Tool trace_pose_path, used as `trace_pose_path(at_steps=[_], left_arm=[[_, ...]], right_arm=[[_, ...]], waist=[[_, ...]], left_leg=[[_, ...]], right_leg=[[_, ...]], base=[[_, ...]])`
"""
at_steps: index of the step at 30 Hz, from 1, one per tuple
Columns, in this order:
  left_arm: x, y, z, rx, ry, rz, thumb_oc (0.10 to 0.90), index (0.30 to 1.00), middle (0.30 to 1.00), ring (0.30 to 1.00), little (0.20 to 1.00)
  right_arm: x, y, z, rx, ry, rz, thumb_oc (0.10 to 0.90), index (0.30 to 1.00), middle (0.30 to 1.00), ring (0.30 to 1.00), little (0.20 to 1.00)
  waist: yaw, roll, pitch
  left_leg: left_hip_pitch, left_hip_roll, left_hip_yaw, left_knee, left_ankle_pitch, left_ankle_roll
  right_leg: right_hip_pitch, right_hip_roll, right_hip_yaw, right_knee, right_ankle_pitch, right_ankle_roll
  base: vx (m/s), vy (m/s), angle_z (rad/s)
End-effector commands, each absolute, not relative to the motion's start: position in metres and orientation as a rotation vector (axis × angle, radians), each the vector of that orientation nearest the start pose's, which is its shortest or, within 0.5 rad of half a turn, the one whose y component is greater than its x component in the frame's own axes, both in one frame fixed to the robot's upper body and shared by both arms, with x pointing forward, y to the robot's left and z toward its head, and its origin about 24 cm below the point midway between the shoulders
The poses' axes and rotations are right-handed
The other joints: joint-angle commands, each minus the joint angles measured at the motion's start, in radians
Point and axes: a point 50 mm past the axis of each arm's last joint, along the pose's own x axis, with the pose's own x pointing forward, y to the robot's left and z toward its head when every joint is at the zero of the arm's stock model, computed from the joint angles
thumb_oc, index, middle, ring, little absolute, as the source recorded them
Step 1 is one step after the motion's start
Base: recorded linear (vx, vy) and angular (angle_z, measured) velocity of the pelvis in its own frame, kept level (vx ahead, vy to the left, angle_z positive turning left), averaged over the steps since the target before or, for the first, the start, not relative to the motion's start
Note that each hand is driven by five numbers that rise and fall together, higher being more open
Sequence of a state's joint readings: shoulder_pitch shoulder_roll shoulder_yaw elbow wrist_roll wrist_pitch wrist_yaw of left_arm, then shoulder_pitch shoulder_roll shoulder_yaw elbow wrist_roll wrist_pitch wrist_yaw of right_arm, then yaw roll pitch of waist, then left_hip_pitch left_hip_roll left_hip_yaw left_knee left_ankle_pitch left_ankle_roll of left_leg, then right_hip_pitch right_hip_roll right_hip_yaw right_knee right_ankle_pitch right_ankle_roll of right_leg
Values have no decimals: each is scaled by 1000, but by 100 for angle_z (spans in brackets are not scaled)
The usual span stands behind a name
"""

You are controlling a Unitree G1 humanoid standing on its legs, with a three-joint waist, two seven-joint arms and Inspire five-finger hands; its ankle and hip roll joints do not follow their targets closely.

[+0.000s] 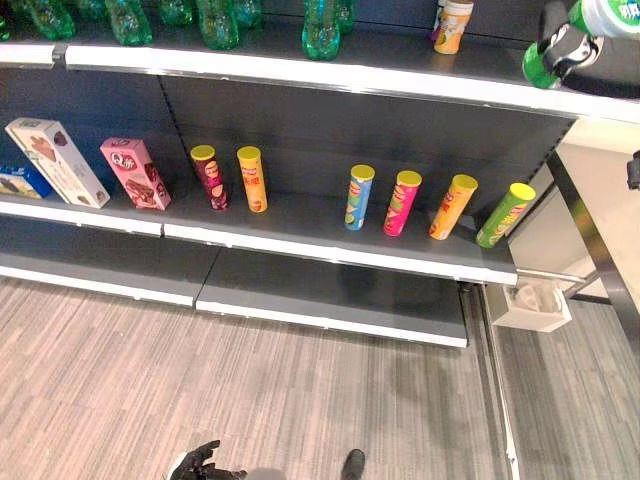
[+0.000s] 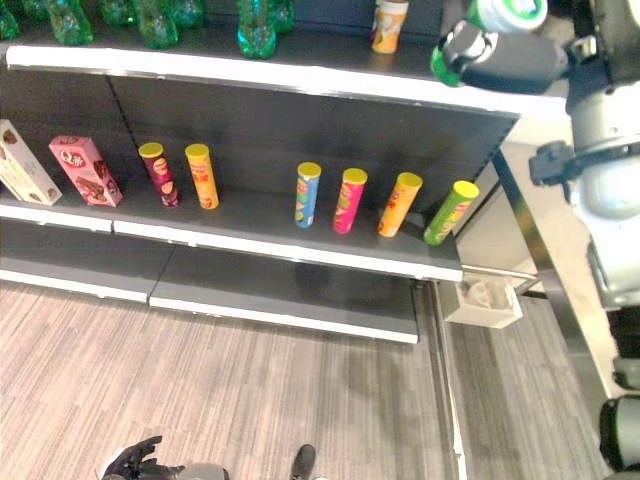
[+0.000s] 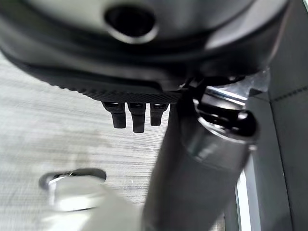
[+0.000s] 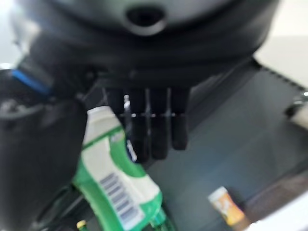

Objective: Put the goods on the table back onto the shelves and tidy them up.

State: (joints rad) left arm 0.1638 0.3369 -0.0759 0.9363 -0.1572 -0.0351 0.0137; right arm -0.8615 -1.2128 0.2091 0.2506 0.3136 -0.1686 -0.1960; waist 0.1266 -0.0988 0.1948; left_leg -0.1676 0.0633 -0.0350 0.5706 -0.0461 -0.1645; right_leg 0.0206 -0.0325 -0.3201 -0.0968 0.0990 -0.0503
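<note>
Bright, even overhead light; glare whitens the shelf edge (image 1: 300, 85); both wrist views are soft and blurred.

A dark shelf unit (image 1: 300, 215) is seen. On the top shelf (image 1: 300, 60), well to the left of the raised right hand (image 2: 500, 60), green bottles (image 1: 220, 22) are stood, and a small orange cup (image 1: 452, 26) stands nearer it. On the middle shelf (image 1: 330, 250), below that hand, six snack tubes (image 1: 402, 203) stand upright, with a pink box (image 1: 135, 173) and a white box (image 1: 55, 160) further left. The bottom shelf (image 1: 330, 295) meets the wood-look floor (image 1: 300, 400).
</note>
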Motion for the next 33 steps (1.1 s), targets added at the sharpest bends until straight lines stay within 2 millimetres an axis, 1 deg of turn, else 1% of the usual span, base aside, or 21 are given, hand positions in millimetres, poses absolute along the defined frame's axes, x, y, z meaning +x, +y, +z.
trace_pose_path(at_steps=[1,2,3,4,7,9,10,11,12,13,14,15,16,17,18,19,20,21,22,27,33], left_arm=[[98,288,-126,281,999,199,800,900,900,900,900],[96,290,-127,294,1010,193,800,900,900,900,900],[96,290,-127,302,1013,192,800,900,900,900,900],[94,287,-129,302,1022,189,800,900,900,900,900],[88,288,-130,314,1035,187,800,900,900,900,900],[85,288,-131,319,1043,188,800,900,900,900,900],[85,290,-131,327,1046,190,800,900,900,900,900],[84,291,-131,331,1049,193,800,900,900,900,900],[85,294,-129,346,1047,196,800,900,900,900,900],[87,296,-127,354,1038,200,800,900,900,900,900],[87,296,-127,354,1037,200,800,900,900,900,900],[90,298,-126,362,1030,199,800,900,900,900,900],[93,300,-124,380,1027,194,800,900,900,900,900],[95,303,-123,386,1022,196,800,900,900,900,900],[95,303,-123,386,1022,196,800,900,900,900,900],[100,303,-121,385,1004,194,800,900,900,900,900],[101,303,-120,385,998,190,800,900,900,900,900],[102,303,-120,380,995,193,800,900,900,900,900],[98,300,-122,368,1004,190,800,900,900,900,900],[88,293,-128,341,1032,180,800,900,900,900,900],[80,287,-133,319,1060,178,800,900,900,900,900]], right_arm=[[269,-288,414,-777,-968,-361,400,300,300,300,300],[271,-290,415,-781,-954,-365,400,300,300,300,300],[272,-291,419,-788,-952,-378,400,300,300,300,300],[281,-290,421,-788,-925,-384,400,300,300,300,300],[287,-286,419,-812,-910,-371,400,300,300,300,300],[290,-286,416,-825,-893,-375,400,300,300,300,300],[291,-285,415,-822,-895,-374,400,300,300,300,300],[292,-286,412,-817,-887,-374,400,300,300,300,300],[292,-286,410,-808,-890,-382,400,300,300,300,300],[291,-287,411,-805,-895,-387,400,300,300,300,300],[291,-287,412,-805,-896,-388,400,300,300,300,300],[290,-288,414,-807,-900,-400,400,300,300,300,300],[289,-289,416,-797,-912,-408,400,300,300,300,300],[288,-293,415,-792,-903,-419,400,300,300,300,300],[288,-293,415,-791,-903,-419,400,300,300,300,300],[287,-297,416,-814,-880,-434,400,300,300,300,300],[287,-298,418,-815,-876,-438,400,300,300,300,300],[289,-302,417,-817,-854,-450,400,300,300,300,300],[289,-304,413,-806,-845,-447,400,300,300,300,300],[291,-311,404,-857,-778,-433,400,300,300,300,300],[300,-314,392,-895,-693,-406,400,300,300,300,300]], waist=[[17,-23,-21],[29,-18,-30],[38,-16,-33],[54,9,-62],[61,-1,-95],[64,-7,-104],[66,-11,-108],[64,-9,-110],[58,-3,-108],[53,3,-103],[54,2,-102],[46,7,-95],[28,24,-78],[18,24,-71],[18,24,-70],[13,17,-74],[10,18,-73],[2,12,-67],[-1,4,-73],[2,-16,-106],[0,-23,-117]], left_leg=[[-4,33,66,-271,17,35],[-19,46,58,-418,100,35],[-34,56,54,-501,151,30],[-3,64,55,-645,219,13],[47,47,78,-644,198,25],[73,30,94,-635,177,43],[89,19,108,-631,158,58],[102,8,119,-630,146,71],[129,-7,139,-636,127,89],[143,-11,144,-639,119,96],[142,-13,146,-639,119,98],[150,-18,148,-640,113,107],[170,-18,153,-643,103,120],[192,-25,164,-651,85,125],[192,-25,163,-651,85,125],[201,-33,161,-658,73,121],[201,-35,157,-658,70,119],[206,-39,149,-654,60,116],[211,-42,150,-653,60,115],[215,-30,147,-657,58,101],[217,-9,139,-658,59,86]], right_leg=[[99,-38,-39,10,-121,145],[105,-25,-35,10,-135,147],[111,-18,-28,10,-150,145],[155,1,-10,10,-183,155],[175,-34,-4,10,-177,174],[186,-64,8,21,-169,187],[181,-83,11,53,-173,198],[171,-101,17,90,-172,204],[134,-136,18,186,-163,229],[111,-151,15,238,-151,240],[105,-154,18,248,-155,241],[82,-170,19,308,-139,250],[27,-194,20,427,-98,253],[-9,-218,10,460,-88,249],[-8,-218,9,460,-88,249],[-9,-218,-15,373,-100,236],[-5,-210,-20,327,-98,232],[2,-185,-6,188,-84,234],[17,-168,18,131,-69,236],[70,-138,35,31,-46,237],[91,-119,23,10,-61,230]], base=[[224,17,31],[259,72,42],[496,266,24],[471,291,7],[298,227,-74],[198,207,-78],[165,202,-33],[189,295,-12],[143,275,-13],[94,220,-7],[41,148,-1],[26,202,3],[63,259,9],[43,185,11],[94,63,7],[80,-12,5],[123,-82,-6],[113,-125,-6],[125,-142,-6],[82,-71,4],[34,-54,-8]])
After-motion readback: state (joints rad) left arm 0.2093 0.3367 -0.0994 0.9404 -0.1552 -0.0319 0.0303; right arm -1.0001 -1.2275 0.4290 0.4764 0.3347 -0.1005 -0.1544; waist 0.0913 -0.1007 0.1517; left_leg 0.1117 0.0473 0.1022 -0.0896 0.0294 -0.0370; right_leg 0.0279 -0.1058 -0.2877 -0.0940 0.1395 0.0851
